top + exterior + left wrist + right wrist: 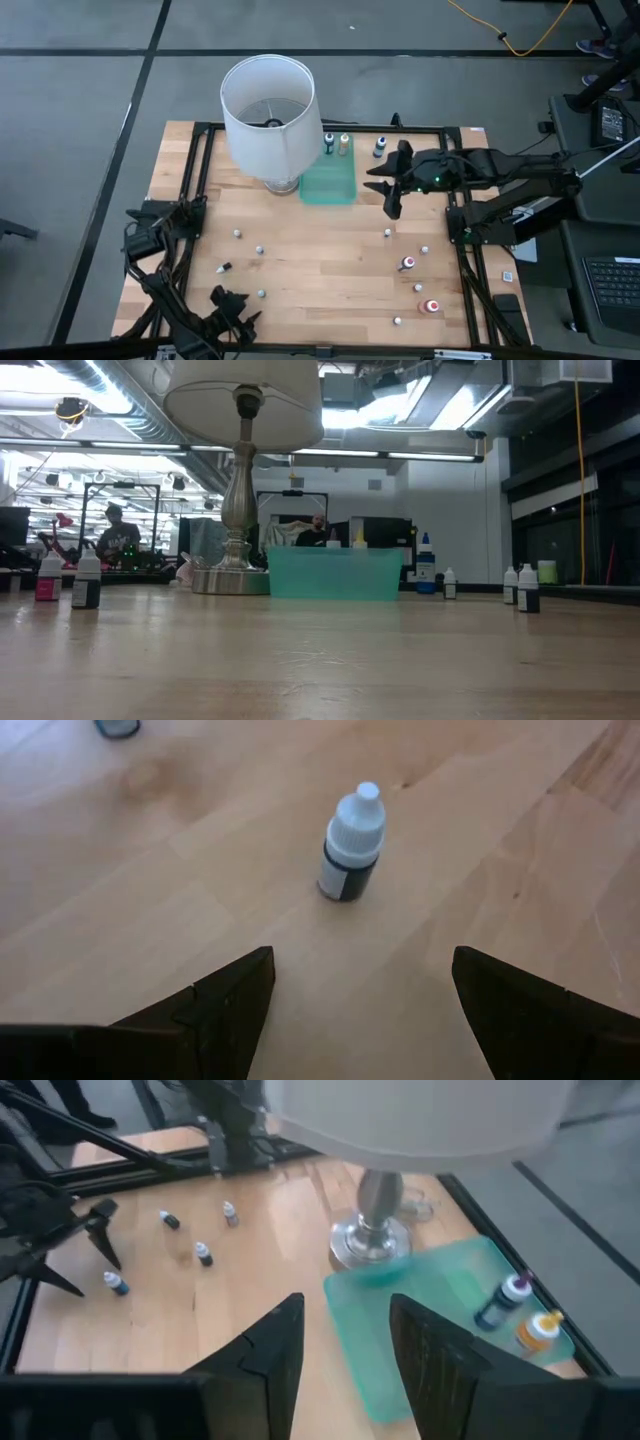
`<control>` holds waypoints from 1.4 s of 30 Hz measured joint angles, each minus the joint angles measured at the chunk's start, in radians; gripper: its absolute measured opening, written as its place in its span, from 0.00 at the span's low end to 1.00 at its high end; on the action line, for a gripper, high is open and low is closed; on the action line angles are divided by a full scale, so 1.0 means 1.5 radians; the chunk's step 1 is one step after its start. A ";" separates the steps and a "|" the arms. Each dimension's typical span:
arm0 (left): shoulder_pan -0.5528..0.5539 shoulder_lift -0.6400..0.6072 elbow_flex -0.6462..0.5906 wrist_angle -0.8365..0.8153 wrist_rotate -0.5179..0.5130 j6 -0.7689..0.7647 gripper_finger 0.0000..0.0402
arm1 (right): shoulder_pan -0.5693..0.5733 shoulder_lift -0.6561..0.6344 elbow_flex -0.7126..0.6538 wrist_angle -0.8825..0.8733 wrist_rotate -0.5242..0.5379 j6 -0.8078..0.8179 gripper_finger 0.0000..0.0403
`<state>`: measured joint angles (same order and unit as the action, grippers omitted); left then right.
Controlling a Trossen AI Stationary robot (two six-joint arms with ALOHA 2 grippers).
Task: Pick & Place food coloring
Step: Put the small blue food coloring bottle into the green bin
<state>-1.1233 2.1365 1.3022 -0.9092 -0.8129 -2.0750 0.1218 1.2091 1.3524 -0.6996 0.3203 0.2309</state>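
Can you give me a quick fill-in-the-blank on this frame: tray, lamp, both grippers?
1. The green tray holds ___ food coloring bottles.
2. The lamp stands directly ___ the tray in the high view.
3. The left gripper is ___, with one dark bottle standing ahead of its fingers.
4. The right gripper holds ___.

Answers: two; left of; open; nothing

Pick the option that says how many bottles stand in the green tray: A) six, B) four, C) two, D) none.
C: the high view shows only two bottles in the green tray, a dark one and a yellow-orange one, at its far end.
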 joint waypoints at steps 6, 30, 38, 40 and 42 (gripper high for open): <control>0.011 0.021 0.000 -0.004 -0.043 -0.004 0.75 | 0.020 -0.001 -0.012 0.039 0.034 -0.031 0.33; 0.032 0.041 -0.003 -0.022 -0.080 -0.022 0.75 | 0.036 -0.001 -0.012 0.040 0.054 -0.050 0.27; 0.032 0.041 -0.003 -0.025 -0.073 -0.016 0.63 | 0.036 -0.001 -0.012 0.040 0.054 -0.058 0.27; 0.032 0.041 -0.004 -0.029 -0.072 -0.016 0.56 | 0.036 -0.001 -0.012 0.040 0.054 -0.058 0.27; 0.032 0.041 -0.004 -0.032 -0.071 -0.016 0.49 | 0.036 -0.001 -0.012 0.040 0.054 -0.065 0.27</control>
<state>-1.0754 2.1979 1.2960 -0.9569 -0.9191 -2.0991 0.1757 1.2083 1.3342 -0.6399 0.4015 0.1330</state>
